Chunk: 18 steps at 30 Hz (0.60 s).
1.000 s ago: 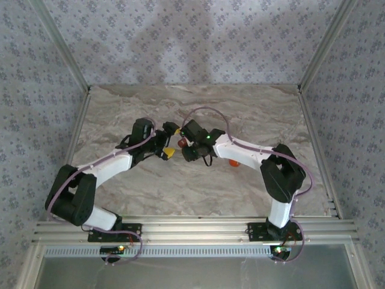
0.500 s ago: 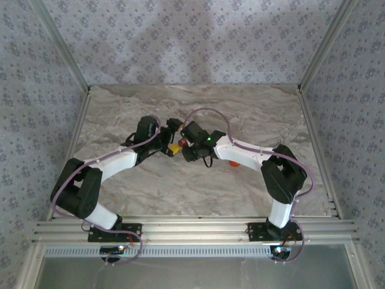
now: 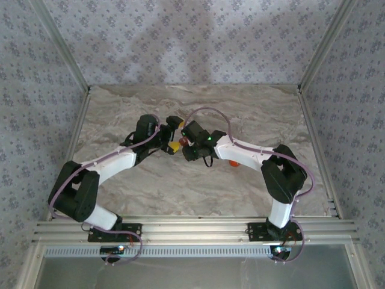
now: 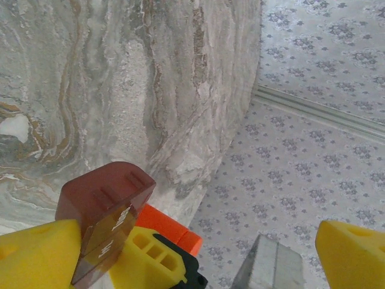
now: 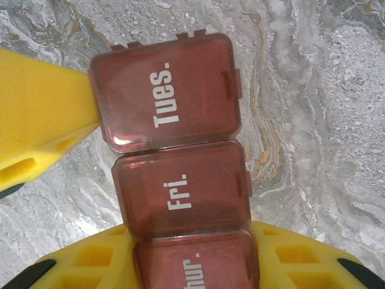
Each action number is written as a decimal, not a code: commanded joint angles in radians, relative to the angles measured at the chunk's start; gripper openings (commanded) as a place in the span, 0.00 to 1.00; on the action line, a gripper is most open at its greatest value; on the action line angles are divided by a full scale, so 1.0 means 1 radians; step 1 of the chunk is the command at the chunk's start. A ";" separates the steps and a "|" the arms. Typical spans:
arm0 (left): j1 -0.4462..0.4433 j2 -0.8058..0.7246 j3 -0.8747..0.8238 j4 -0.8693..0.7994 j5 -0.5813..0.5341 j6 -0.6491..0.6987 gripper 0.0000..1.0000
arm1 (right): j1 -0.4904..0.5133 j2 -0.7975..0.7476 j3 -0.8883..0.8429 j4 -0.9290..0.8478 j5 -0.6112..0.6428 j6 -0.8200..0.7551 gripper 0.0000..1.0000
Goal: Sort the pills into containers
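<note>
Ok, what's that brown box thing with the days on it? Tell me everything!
It's a pill organizer: a strip of see-through reddish-brown plastic cells with snap lids, all three visible ones shut, marked Tues., Fri. and Thur. in white. The right gripper clamps it at the Thur. cell, above the marble table. A yellow finger of the open left gripper lies against the Tues. cell.
</note>
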 commanded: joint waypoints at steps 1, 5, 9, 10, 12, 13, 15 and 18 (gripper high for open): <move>-0.019 -0.053 0.058 0.058 -0.002 -0.036 0.99 | 0.005 0.025 0.004 -0.013 -0.032 0.012 0.37; -0.023 -0.079 0.062 0.046 -0.021 -0.033 0.99 | 0.001 0.030 0.004 -0.011 -0.034 0.016 0.36; -0.020 -0.097 0.072 0.017 -0.035 -0.010 0.99 | -0.002 0.033 0.000 -0.007 -0.038 0.022 0.36; -0.019 -0.099 0.069 0.021 -0.035 -0.017 0.99 | -0.002 0.033 -0.001 -0.005 -0.039 0.023 0.36; -0.020 -0.096 0.064 0.041 -0.035 -0.030 0.99 | -0.002 0.035 -0.003 -0.005 -0.039 0.023 0.36; -0.017 -0.096 0.065 0.040 -0.034 -0.026 0.99 | -0.002 0.035 -0.006 -0.003 -0.040 0.025 0.36; -0.012 -0.103 0.072 0.000 -0.042 0.000 0.99 | -0.006 0.034 -0.011 0.003 -0.045 0.031 0.36; 0.003 -0.122 0.069 -0.081 -0.065 0.048 0.99 | -0.013 0.032 -0.024 0.012 -0.054 0.043 0.36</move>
